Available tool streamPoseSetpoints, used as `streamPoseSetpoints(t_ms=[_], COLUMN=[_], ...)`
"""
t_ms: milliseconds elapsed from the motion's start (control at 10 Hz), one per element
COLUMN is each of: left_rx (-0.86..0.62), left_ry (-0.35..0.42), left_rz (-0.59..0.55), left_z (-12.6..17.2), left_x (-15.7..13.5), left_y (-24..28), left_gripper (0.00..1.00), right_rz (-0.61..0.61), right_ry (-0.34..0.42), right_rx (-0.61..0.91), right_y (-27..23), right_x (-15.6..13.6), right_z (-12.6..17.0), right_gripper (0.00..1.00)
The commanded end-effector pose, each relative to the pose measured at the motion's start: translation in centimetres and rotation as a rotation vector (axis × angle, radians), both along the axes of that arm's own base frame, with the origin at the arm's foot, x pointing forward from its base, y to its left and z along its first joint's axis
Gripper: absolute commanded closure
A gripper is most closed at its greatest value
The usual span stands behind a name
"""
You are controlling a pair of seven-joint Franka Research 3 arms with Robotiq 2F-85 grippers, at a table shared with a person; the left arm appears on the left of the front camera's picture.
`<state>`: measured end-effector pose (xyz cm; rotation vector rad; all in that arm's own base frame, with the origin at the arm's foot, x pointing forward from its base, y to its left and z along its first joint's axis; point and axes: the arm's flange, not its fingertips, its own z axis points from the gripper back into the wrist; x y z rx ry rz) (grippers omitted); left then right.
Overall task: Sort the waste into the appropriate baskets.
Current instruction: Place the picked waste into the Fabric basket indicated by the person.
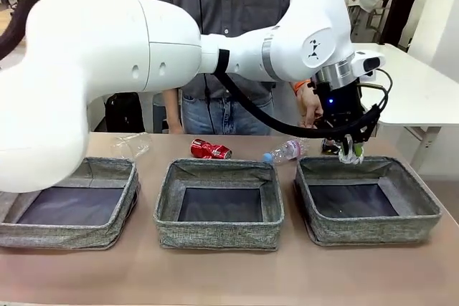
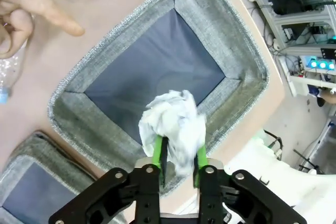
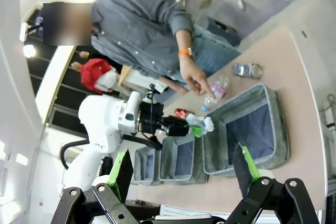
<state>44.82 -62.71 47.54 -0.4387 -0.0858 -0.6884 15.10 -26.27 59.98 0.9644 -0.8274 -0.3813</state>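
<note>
My left gripper [image 1: 350, 154] hangs over the far rim of the right basket [image 1: 373, 231], its green pads closed on a crumpled white paper wad [image 2: 170, 119]. In the left wrist view the wad sits above that basket's dark floor [image 2: 157, 56]. A crushed red can [image 1: 210, 150] and a blue-capped clear bottle [image 1: 285, 152] lie behind the middle basket [image 1: 219, 234]. A clear plastic cup lies behind the left basket [image 1: 72, 234]. A dark can [image 3: 247, 70] rests past the right basket. My right gripper [image 3: 182, 161] is open, high above the table.
The person stands at the far side, one hand [image 2: 31, 9] pointing a finger down beside the blue-capped bottle [image 2: 8, 72]. The left arm [image 1: 143, 55] spans the front view from left to right. A white table [image 1: 423, 91] stands behind on the right.
</note>
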Motion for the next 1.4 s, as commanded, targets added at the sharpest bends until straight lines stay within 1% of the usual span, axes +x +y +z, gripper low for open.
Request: streamPoseSetpoints(t_ms=[0,100,500,600,700,800,900,1000,1100,1200,1300], left_rx=[0.018,0.014,0.0,0.01,-0.002,-0.07,-0.074,0.024,-0.057,-0.082,-0.186], left_ry=[-0.007,0.004,-0.006,0.05,0.057,0.062,0.034,0.051,0.077,0.096,0.121], left_rz=[0.017,0.022,0.037,0.026,0.044,0.084,0.176,0.289,0.32,0.422,0.422], left_z=[0.5,0.5,1.4,2.4,4.7,7.6,10.4,12.2,13.3,13.5,13.4], left_x=[0.4,0.4,0.3,0.3,-0.1,-0.9,-2.3,-3.7,-5.3,-6.8,-8.4], left_y=[-0.7,-0.6,0.2,1.4,4.2,8.6,13.9,19.0,24.3,28.2,31.4], left_gripper=[0.35,0.0,0.0,0.0,0.0,0.0,0.0,0.0,0.0,0.0,0.0], right_rz=[-0.011,-0.011,-0.011,0.0,-0.003,0.08,0.193,0.282,0.397,0.47,0.535], right_ry=[0.007,0.007,0.007,0.0,0.045,0.076,0.082,0.072,0.109,0.147,0.185], right_rx=[-0.004,-0.004,-0.004,0.0,-0.04,-0.047,-0.011,0.041,0.092,0.089,0.171], right_y=[0.1,0.1,0.1,0.0,1.2,3.1,5.8,9.4,14.6,19.2,23.0], right_x=[0.2,0.2,0.2,0.0,1.8,4.4,7.6,11.1,14.7,16.6,17.5], right_z=[-0.1,-0.1,-0.1,0.0,-0.8,-1.7,-2.3,-2.7,-3.8,-5.0,-6.0], right_gripper=[0.0,0.0,0.0,0.0,0.0,0.0,0.0,0.0,0.0,0.0,0.0])
